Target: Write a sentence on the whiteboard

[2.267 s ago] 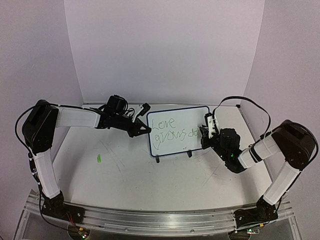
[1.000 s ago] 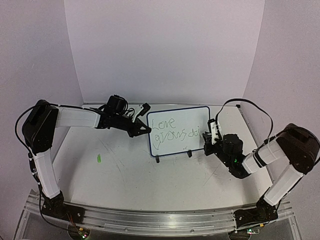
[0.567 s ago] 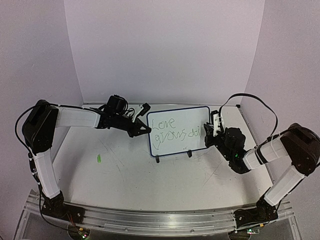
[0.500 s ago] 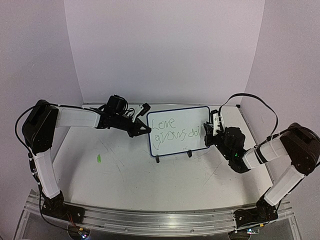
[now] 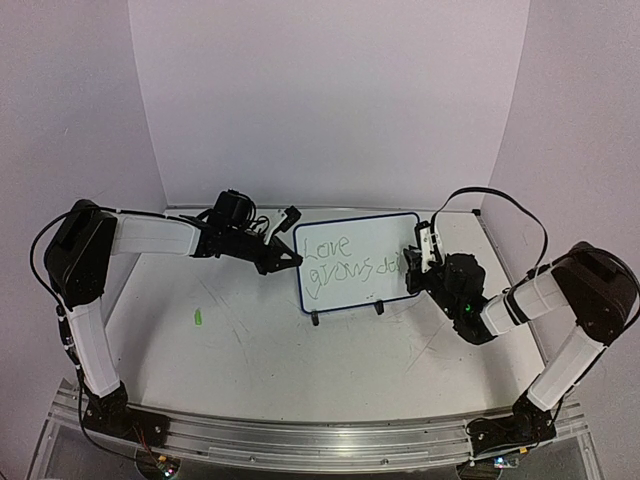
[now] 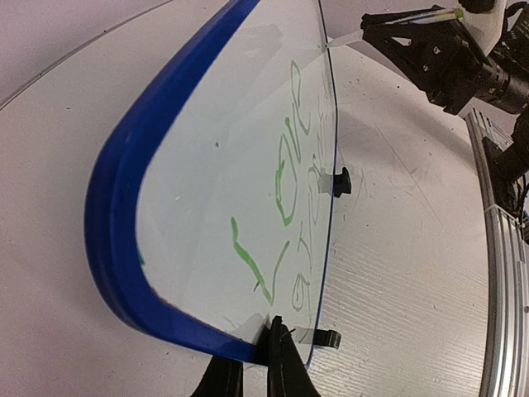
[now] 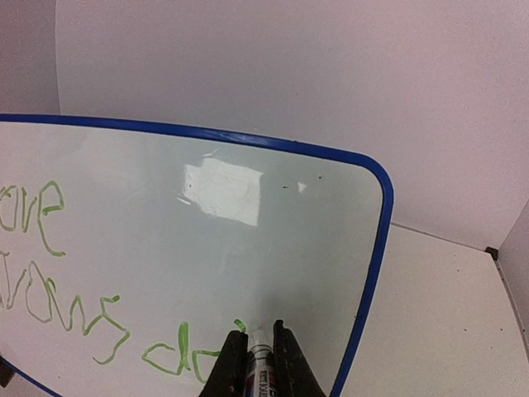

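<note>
Whiteboard (image 5: 385, 235) with a blue rim stands on two small black feet (image 5: 317, 320) at the back middle of the table (image 5: 260, 350). Green writing (image 5: 335, 258) on it says "Love" on top and "grows" under it, with the start of one more word after that. The right gripper (image 7: 255, 347) is squeezed tight on a marker (image 7: 259, 365), and the marker's tip touches the board just past the last green letters, near the right edge. The left gripper (image 6: 252, 372) is pinched tight on the board's left rim. A small green mark (image 5: 198, 317) lies on the table, well to the left.
</note>
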### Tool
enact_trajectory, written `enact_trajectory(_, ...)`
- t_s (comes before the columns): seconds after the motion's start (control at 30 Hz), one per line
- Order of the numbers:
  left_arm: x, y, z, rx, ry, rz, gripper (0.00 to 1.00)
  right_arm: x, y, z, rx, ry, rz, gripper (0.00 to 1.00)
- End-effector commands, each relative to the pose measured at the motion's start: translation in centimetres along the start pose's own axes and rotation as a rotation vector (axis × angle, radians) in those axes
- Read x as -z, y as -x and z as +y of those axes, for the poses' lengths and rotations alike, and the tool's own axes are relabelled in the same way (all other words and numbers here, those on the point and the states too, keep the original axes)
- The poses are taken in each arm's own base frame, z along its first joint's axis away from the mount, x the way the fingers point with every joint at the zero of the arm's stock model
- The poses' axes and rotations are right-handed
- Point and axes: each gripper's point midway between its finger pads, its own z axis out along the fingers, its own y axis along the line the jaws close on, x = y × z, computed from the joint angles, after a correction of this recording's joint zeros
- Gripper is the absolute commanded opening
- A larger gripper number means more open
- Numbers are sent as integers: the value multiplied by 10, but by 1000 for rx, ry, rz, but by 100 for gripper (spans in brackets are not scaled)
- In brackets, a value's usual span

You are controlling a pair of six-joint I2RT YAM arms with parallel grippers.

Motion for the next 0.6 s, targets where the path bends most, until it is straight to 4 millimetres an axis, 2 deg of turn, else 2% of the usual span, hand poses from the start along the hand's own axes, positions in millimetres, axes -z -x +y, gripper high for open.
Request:
enact_trajectory(0.0, -4, -91, 29, 1, 148, 290, 0, -7, 15, -2, -13, -10, -45, 0)
enact_trajectory(0.37, -4, -91, 29, 2, 146, 289, 0, -7, 14, -5, -9, -25, -43, 0)
enact_trajectory(0.57, -4, -91, 29, 1, 148, 288, 0, -8, 5, -3, -12, -20, -23, 0)
